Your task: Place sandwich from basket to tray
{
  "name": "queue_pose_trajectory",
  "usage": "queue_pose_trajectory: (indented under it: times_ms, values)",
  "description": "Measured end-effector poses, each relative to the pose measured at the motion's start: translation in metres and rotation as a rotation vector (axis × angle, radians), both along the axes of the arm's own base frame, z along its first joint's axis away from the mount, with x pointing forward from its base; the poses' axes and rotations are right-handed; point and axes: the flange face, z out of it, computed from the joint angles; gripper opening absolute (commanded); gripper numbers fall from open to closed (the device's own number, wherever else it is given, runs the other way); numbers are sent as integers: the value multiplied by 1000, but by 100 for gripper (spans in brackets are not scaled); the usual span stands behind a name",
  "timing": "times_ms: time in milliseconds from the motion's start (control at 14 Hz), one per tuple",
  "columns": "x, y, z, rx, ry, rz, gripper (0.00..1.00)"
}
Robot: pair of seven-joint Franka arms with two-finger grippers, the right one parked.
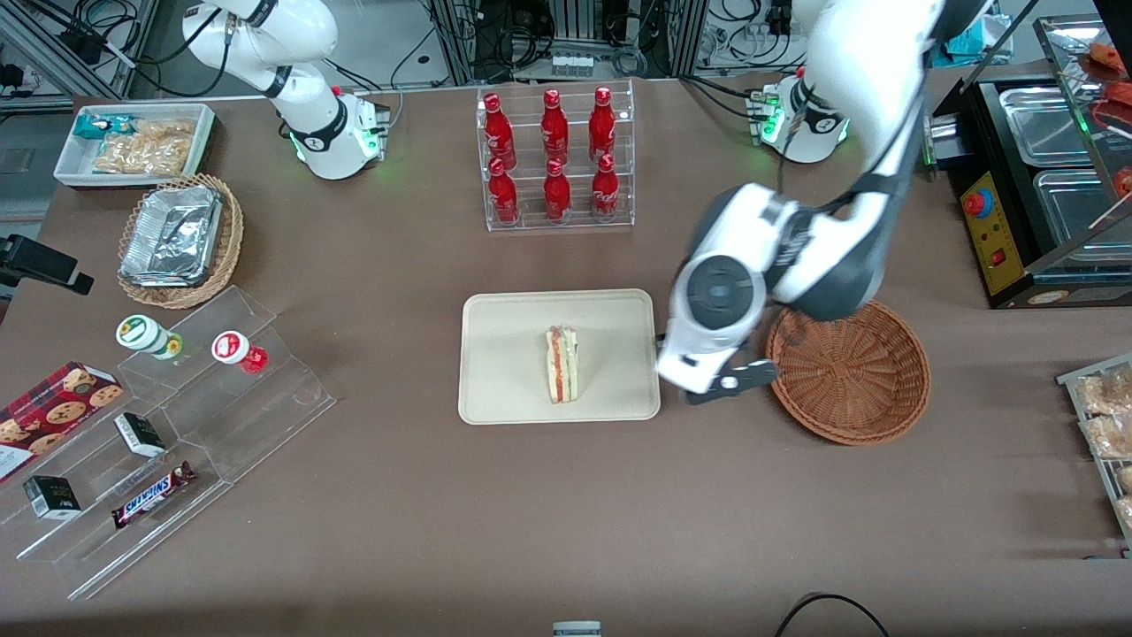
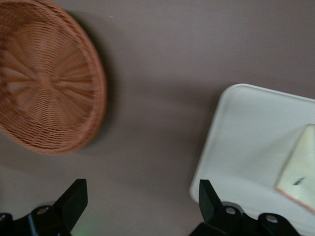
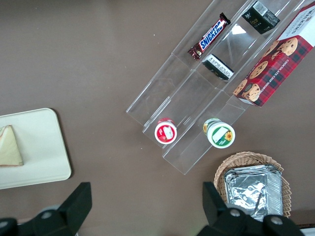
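The sandwich (image 1: 562,364) lies on its side on the cream tray (image 1: 513,354), near the tray's middle, with its red and green filling stripe showing. The reddish-brown wicker basket (image 1: 849,372) beside the tray holds nothing. My left gripper (image 1: 707,367) hangs over the bare table between tray and basket, above the tray's edge. In the left wrist view the gripper (image 2: 142,189) is open with only tabletop between its fingers, the basket (image 2: 44,78) to one side and the tray (image 2: 246,132) with the sandwich (image 2: 301,172) to the other.
A clear rack of red bottles (image 1: 557,159) stands farther from the camera than the tray. Toward the parked arm's end are a stepped acrylic shelf of snacks (image 1: 177,425), a tan basket of foil containers (image 1: 181,239) and a white bin (image 1: 133,141). A black appliance (image 1: 1035,177) stands at the working arm's end.
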Motion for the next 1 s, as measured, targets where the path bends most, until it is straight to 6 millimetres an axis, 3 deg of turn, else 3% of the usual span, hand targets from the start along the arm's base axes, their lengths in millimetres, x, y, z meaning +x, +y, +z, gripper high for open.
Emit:
queue_pose_trajectory:
  times_ms: [286, 429, 786, 1000]
  values:
    - [-31, 123, 81, -69, 53, -136, 100]
    - [-42, 170, 120, -109, 41, -171, 100]
    - [-47, 247, 187, -133, -81, -123, 100]
    - [-53, 262, 211, -136, -125, -145, 100]
